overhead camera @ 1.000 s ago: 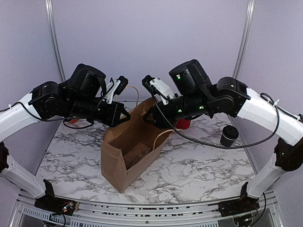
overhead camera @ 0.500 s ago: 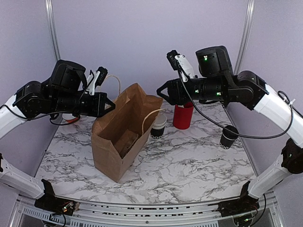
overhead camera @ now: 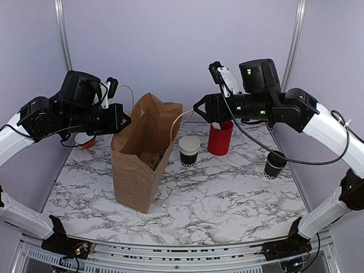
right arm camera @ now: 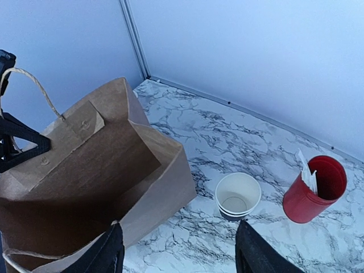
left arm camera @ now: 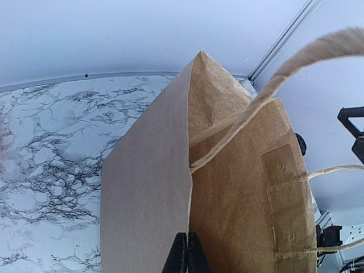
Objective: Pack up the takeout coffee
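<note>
Left tool [left arm camera: 183, 253] clamping paper bag [left arm camera: 227, 187] rim, right tool [right arm camera: 181, 250] spread, takeout coffee [overhead camera: 274, 164] apart

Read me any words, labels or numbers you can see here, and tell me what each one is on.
White lettering on the takeout coffee cup: too small to read.
White marks on the stack of lidless cups: too blurred to read.
No print shows on the paper bag or the red cup.

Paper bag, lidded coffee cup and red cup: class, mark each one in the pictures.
paper bag [overhead camera: 133, 176], top view, on its front wall.
lidded coffee cup [overhead camera: 274, 166], top view, on its black side.
red cup [right arm camera: 301, 202], right wrist view, on its outer wall.
</note>
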`<state>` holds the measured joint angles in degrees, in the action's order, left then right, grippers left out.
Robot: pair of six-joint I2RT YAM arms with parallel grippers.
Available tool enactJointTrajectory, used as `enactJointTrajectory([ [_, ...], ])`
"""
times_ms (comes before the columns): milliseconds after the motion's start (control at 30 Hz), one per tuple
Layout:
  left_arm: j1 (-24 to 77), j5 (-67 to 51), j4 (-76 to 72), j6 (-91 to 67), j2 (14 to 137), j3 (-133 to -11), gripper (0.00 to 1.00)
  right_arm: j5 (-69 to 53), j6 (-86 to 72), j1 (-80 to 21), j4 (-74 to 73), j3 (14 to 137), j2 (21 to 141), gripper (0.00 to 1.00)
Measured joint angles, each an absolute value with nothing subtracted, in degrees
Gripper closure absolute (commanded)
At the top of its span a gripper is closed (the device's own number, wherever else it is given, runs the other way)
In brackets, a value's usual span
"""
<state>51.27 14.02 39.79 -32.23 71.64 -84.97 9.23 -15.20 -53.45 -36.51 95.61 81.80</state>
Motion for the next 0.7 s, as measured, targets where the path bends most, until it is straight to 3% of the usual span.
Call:
enactJointTrajectory([
  [333,46.2,9.5,31.7,-40.4,70.9,-77.6,1.0,6.4,-17.5,-46.6,-37.4,92.1,81.9,0.34],
  [367,45.8,8.8,30.8,-41.4,70.8,-76.4,0.95,6.0,-17.7,-45.4,-37.6,91.5,81.9,0.34],
  [467,44.8,7.3,28.8,-43.7,70.7,-73.9,0.6,5.0,-18.2,-43.2,-38.2,90.6,82.2,0.34],
  [700,44.4,6.0,25.9,-41.9,68.0,-73.5,0.15,4.8,-18.5,-42.3,-39.7,90.0,83.0,0.33],
])
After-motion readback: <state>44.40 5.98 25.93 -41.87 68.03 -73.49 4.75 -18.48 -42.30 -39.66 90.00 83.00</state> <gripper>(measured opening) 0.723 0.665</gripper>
